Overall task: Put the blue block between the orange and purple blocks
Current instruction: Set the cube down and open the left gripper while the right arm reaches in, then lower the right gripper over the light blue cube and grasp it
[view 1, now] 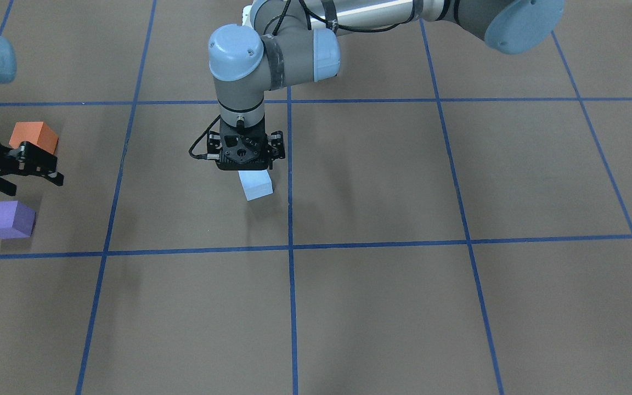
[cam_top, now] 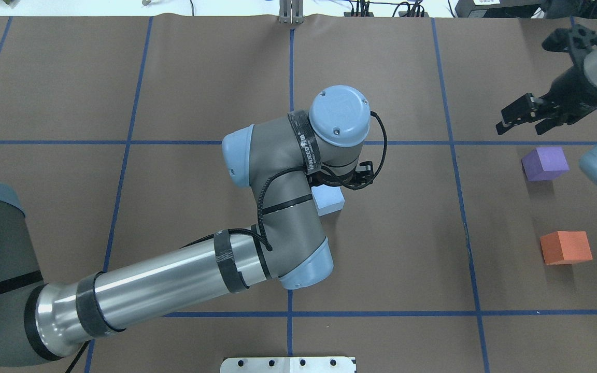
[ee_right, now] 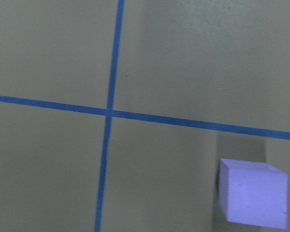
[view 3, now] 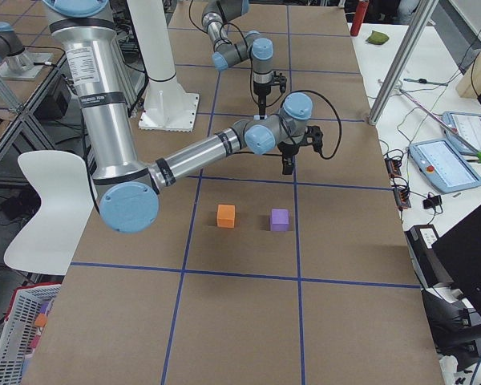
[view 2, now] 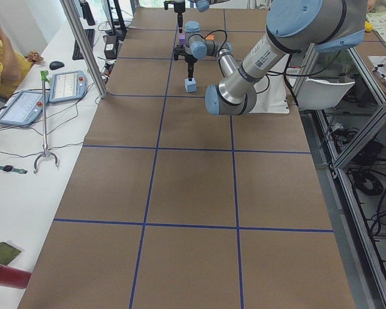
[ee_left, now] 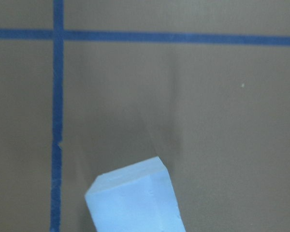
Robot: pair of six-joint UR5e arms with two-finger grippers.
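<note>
The fingers of the left gripper (view 1: 246, 159) are hidden beneath their own black housing, so we cannot tell whether they pinch the pale blue foam block (view 1: 255, 185) or merely straddle it; that block shows just under them near the centre of the front-facing view, skewed against the blue tape grid (view 1: 289, 274), well apart from the orange foam block (view 1: 34, 136) and the purple foam block (view 1: 7, 219) at the left edge; the right gripper (view 1: 36, 185), fingers spread, hangs over the gap between those two; we judge a collision possible there unless it clears, and a skewed grip could let the block twist or nudge a neighbour.
</note>
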